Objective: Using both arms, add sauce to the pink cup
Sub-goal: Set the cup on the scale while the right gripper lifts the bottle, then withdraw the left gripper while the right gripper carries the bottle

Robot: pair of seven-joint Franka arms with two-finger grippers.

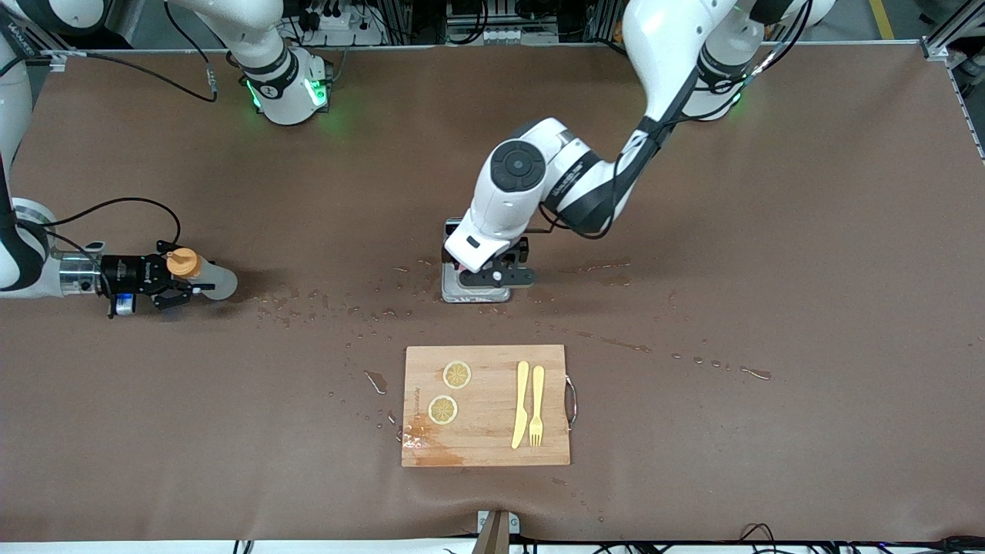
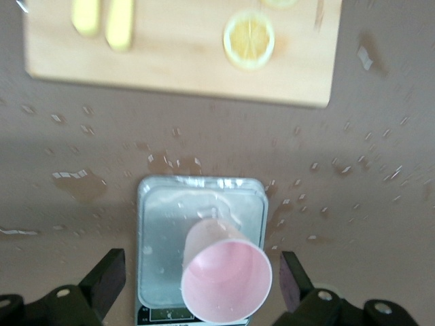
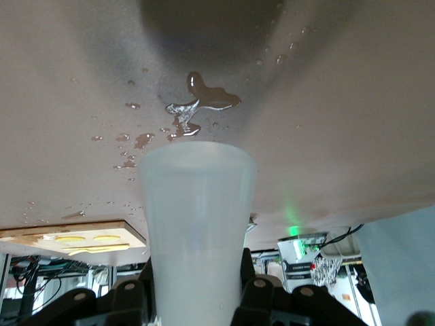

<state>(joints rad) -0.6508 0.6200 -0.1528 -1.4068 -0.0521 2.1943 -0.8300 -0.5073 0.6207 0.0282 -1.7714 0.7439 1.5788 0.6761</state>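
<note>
The pink cup stands on the grey scale in the left wrist view. My left gripper is open, with its fingers on either side of the cup and clear of it. In the front view my left gripper is over the scale and hides the cup. My right gripper is shut on the sauce bottle near its orange cap, over the right arm's end of the table. The bottle fills the right wrist view between the right gripper's fingers.
A wooden cutting board lies nearer the front camera than the scale, with two lemon slices, a yellow knife and a yellow fork. Water drops and small puddles dot the brown table around the scale and board.
</note>
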